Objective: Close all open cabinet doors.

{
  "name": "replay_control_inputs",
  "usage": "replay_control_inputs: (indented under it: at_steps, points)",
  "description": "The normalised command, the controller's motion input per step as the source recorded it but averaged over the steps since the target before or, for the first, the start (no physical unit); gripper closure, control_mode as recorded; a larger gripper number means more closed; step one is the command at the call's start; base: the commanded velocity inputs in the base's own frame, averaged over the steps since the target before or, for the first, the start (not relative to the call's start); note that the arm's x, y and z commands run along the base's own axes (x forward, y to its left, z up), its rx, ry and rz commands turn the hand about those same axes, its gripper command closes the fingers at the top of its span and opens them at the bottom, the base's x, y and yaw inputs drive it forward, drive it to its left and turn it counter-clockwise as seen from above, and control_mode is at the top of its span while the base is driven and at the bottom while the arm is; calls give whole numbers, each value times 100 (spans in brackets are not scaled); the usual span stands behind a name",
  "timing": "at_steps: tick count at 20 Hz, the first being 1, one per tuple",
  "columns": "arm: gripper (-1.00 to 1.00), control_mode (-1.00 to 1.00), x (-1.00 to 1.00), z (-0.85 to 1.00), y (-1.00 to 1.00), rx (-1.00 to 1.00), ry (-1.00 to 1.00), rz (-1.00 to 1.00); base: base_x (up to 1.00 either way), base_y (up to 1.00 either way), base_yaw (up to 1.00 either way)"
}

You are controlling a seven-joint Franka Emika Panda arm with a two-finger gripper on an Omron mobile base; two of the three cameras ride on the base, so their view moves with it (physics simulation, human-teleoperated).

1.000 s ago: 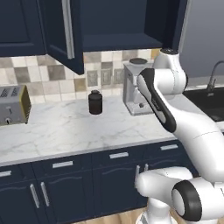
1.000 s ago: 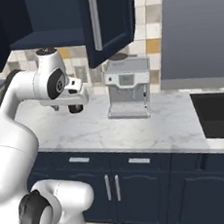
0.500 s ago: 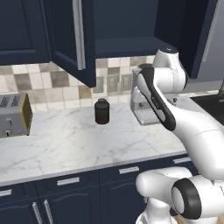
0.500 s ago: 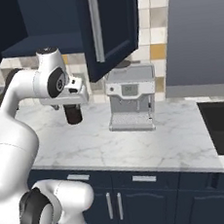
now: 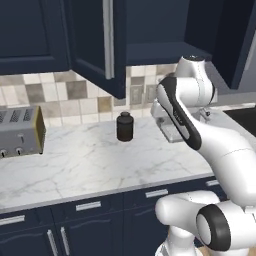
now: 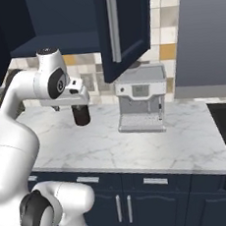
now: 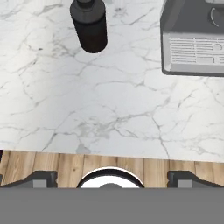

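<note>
Above the bench (image 5: 90, 165), two cabinet doors (image 5: 100, 45) stand swung out, handles upright. Both reach down to about the height of the pincer (image 7: 111, 177), which points down at the marble, its fingertips (image 7: 41, 178) spread wide, holding nothing.

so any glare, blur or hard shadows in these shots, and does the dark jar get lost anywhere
Left base view: even, flat light, no glare; the open cabinet door is very dark, its silver handle still distinct. Right base view: the dark jar partly merges with the arm in front. Hand view: sharp marble veins on the counter, soft shadow beside the coffee machine, no blur.
</note>
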Motion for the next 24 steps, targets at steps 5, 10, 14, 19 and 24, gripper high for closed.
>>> replay_control_inputs:
  at_steps: [5, 10, 14, 19, 24]
  points:
    - [-100, 100, 0, 0, 0, 0, 0, 0, 24, 25, 0]
    - [-100, 100, 0, 0, 0, 0, 0, 0, 16, 0, 0]
    - [-100, 100, 0, 0, 0, 0, 0, 0, 0, 0, 0]
    - [-100, 100, 0, 0, 0, 0, 0, 0, 0, 0, 0]
    - [-100, -100, -28, -5, 0, 0, -5, -1, -1, 0, 0]
